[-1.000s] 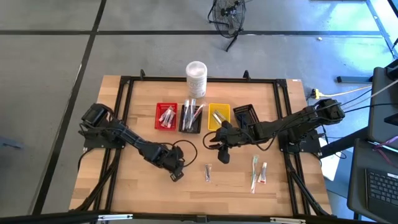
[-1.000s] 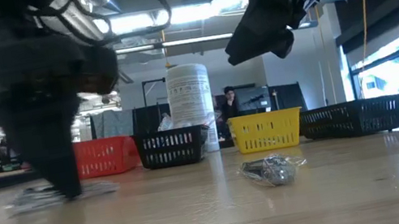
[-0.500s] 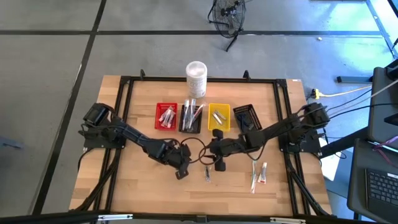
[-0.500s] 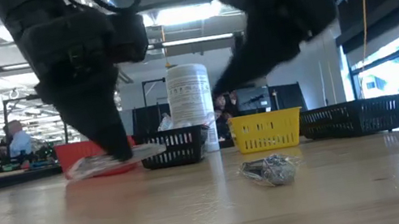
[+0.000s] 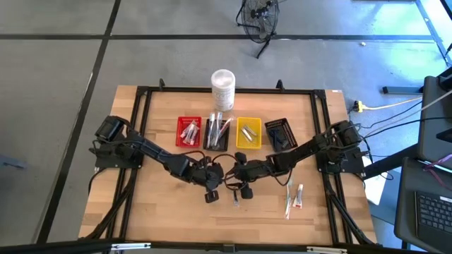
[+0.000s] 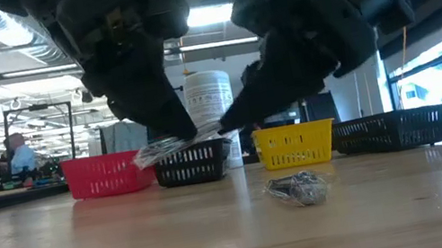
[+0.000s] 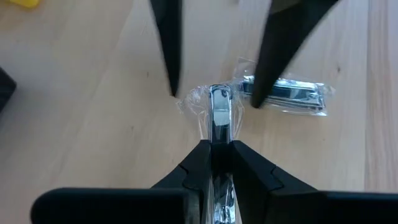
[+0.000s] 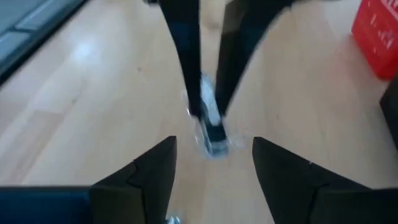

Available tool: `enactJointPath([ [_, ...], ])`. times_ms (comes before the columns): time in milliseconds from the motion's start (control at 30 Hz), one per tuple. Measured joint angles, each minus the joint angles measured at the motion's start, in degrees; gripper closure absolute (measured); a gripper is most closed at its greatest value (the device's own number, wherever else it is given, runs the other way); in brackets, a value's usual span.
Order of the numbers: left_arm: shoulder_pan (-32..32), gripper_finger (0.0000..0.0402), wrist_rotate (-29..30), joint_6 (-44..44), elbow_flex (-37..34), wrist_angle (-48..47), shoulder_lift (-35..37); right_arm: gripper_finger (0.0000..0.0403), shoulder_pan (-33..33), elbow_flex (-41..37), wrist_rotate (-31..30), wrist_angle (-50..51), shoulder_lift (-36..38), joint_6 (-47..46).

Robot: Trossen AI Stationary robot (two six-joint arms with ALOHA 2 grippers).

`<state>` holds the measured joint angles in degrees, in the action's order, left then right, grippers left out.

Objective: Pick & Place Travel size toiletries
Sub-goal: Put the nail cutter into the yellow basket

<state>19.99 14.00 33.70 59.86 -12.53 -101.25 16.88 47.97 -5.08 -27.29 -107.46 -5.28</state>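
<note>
Left end effector [image 7: 211, 152] clamped a wrapped nail clipper [image 7: 219, 118], held up betw. right end effector's [image 8: 211, 155] spread fingers.

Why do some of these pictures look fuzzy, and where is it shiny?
Right wrist view: smeared all over, so the wrapped silvery piece and the left gripper holding it look streaky. Left wrist view: sharp near the piece, with bright glints on its plastic wrap. Low view: ceiling lights glare behind the dark right gripper. High view: even light, blue tint at the right edge.
</note>
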Motion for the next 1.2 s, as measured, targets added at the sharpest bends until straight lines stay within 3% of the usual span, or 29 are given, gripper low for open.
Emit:
enactJointPath([
  [500, -0.3, 0.0354, 0.1, -3.7, 0.1, 4.0, 0.1, 0.0269, 0.0, 0.0, 1.7, -2.7, 0.0, 0.2],
  [833, -0.3, 0.0354, -0.1, -4.0, 0.1, 4.2, 0.1, 0.0345, 0.0, 0.0, 4.0, -2.7, 0.0, 0.4],
  [1200, -0.3, 0.0327, 0.2, -4.0, 0.1, 4.2, 0.1, 0.0339, 0.0, 0.0, 4.0, -2.4, 0.0, 0.2],
])
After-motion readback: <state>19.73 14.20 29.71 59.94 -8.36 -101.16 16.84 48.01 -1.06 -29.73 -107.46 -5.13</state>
